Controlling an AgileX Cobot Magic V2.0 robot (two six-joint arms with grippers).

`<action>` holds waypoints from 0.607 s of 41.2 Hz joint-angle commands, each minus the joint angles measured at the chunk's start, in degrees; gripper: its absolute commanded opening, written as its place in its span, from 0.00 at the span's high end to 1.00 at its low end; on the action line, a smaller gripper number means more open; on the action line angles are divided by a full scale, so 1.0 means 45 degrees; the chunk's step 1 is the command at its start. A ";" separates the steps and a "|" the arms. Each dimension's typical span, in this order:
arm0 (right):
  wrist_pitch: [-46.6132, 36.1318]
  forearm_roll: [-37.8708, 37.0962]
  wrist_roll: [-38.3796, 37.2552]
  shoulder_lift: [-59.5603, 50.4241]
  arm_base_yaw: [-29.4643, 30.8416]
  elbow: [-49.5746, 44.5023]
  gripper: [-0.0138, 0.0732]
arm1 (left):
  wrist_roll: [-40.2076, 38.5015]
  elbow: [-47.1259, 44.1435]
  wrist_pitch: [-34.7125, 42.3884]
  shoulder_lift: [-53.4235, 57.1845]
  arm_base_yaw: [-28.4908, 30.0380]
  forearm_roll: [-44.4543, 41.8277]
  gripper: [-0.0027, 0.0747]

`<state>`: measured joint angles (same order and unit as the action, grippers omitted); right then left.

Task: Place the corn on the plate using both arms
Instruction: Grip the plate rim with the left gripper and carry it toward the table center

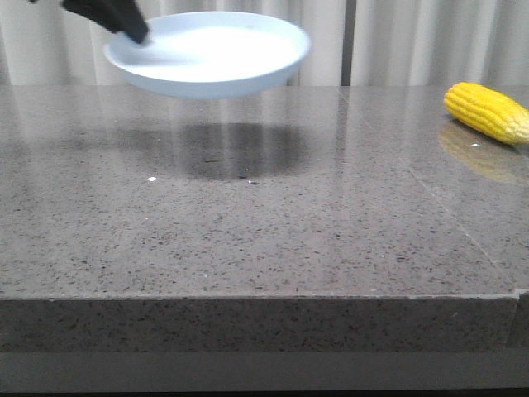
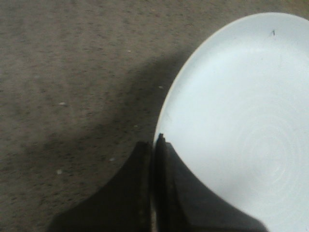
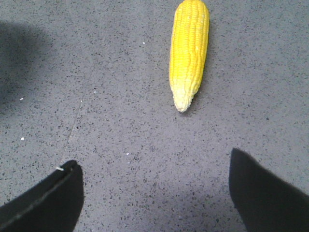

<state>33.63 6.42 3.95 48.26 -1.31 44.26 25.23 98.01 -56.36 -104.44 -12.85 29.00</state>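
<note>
The pale blue-white plate (image 1: 211, 54) hangs in the air above the table at the back left, with its shadow on the stone below. My left gripper (image 1: 132, 29) is shut on the plate's left rim; in the left wrist view the gripper (image 2: 154, 142) pinches the rim of the plate (image 2: 241, 121). The yellow corn (image 1: 488, 112) lies on the table at the far right. In the right wrist view the corn (image 3: 189, 50) lies ahead of my open, empty right gripper (image 3: 154, 166), its pale tip toward the fingers. The right gripper does not show in the front view.
The grey speckled stone table (image 1: 248, 240) has a front edge near the camera. A seam (image 1: 450, 215) runs across its right part. White curtains hang behind the table.
</note>
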 commanded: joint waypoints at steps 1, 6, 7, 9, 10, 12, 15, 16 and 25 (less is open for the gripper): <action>-0.0785 -0.0091 0.0060 -0.0032 0.0073 0.0337 0.11 | -0.0008 0.0424 0.0502 0.0311 -0.0740 0.0565 0.99; -0.0785 -0.0091 0.0060 -0.0032 0.0073 0.0337 0.11 | -0.0008 0.0424 0.0483 -0.0177 -0.1349 0.0565 0.99; -0.0785 -0.0091 0.0060 -0.0032 0.0073 0.0337 0.11 | -0.0008 0.0424 0.0453 -0.0270 -0.1444 0.0565 0.99; -0.0785 -0.0091 0.0060 -0.0032 0.0073 0.0337 0.11 | -0.0008 0.0424 0.0382 -0.0446 -0.1563 0.0565 0.99; -0.0785 -0.0091 0.0060 -0.0032 0.0073 0.0337 0.11 | -0.0008 0.0424 0.0382 -0.0573 -0.1592 0.0537 0.99; -0.0785 -0.0091 0.0060 -0.0032 0.0073 0.0337 0.11 | -0.0008 0.0424 0.0359 -0.0738 -0.1632 0.0536 0.99; -0.0785 -0.0091 0.0060 -0.0032 0.0073 0.0337 0.11 | -0.0008 0.0424 0.0359 -0.0955 -0.1632 0.0536 0.99; -0.0785 -0.0091 0.0060 -0.0032 0.0073 0.0337 0.11 | -0.0008 0.0424 0.0331 -0.1025 -0.1632 0.0536 0.99; -0.0785 -0.0091 0.0060 -0.0032 0.0073 0.0337 0.11 | -0.0008 0.0424 0.0254 -0.1237 -0.1632 0.0536 0.97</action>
<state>33.63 6.42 3.95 48.26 -1.31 44.26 25.23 98.01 -56.47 -112.99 -19.76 28.97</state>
